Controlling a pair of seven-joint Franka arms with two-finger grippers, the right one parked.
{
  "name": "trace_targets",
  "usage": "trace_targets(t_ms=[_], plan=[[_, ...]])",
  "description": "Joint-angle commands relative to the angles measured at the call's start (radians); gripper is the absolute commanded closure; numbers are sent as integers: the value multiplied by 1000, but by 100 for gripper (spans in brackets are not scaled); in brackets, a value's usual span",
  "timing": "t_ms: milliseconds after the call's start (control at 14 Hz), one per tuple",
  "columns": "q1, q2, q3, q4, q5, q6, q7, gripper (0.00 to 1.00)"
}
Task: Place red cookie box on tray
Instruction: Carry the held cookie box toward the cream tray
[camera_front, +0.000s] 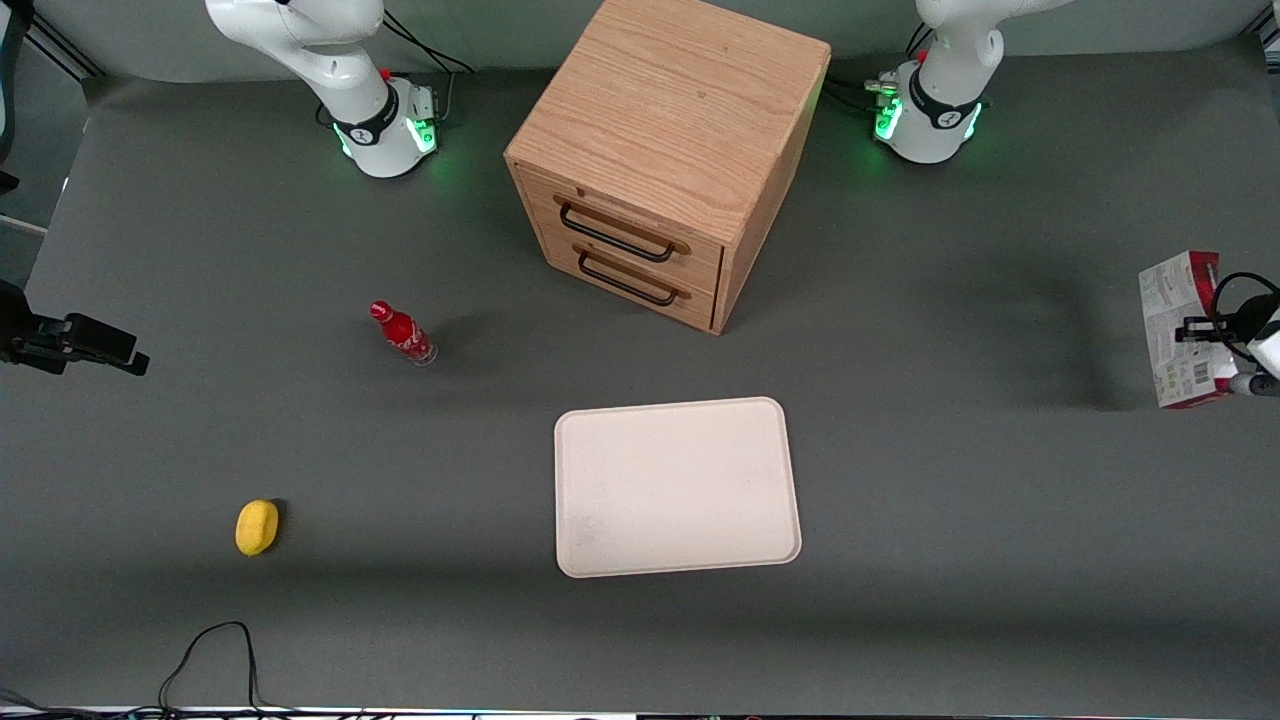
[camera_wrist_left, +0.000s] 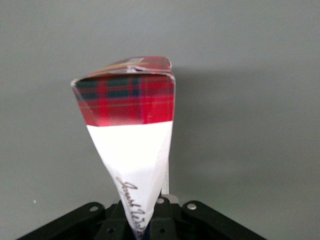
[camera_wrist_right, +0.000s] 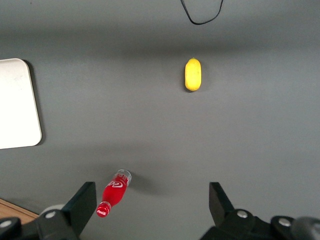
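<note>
Your gripper (camera_front: 1215, 330) is up in the air at the working arm's end of the table, and its fingers are closed on the red cookie box (camera_front: 1183, 330). The box is lifted off the table. It hangs with its grey-white printed side and barcode toward the front camera. In the wrist view you see the thin red and white edge of the box (camera_wrist_left: 131, 145) sticking out from between the fingers.

So the picking-up part looks done. You are now at the carrying part.

The tray (camera_front: 676, 487) lies flat on the table, well apart from the box, and nearer to the front camera than the wooden drawer cabinet (camera_front: 662, 150). Nothing sits on it yet.

Next, I think you need to carry the box sideways over the table until it is above the tray. Then tip it so a wide side faces down, lower it gently, and let go. The box is thin, so hold it tight or it may twist.

The cola bottle (camera_front: 402, 333) and the yellow thing (camera_front: 256, 527) are toward the parked arm's end, out of your way.
</note>
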Motion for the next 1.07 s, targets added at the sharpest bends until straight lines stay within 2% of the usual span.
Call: trace_targets(t_ms=[0, 214, 357, 643, 857, 1000], plan=[[-63, -76, -55, 19, 18, -49, 14, 100], [-139, -113, -125, 122, -13, -192, -33, 100], [-172, -116, -190, 202, -45, -265, -149, 100], [-292, -98, -274, 308, -51, -277, -367, 100], [-378, -27, -299, 412, -99, -291, -524, 100], [-442, 60, -299, 536, -123, -340, -617, 100]])
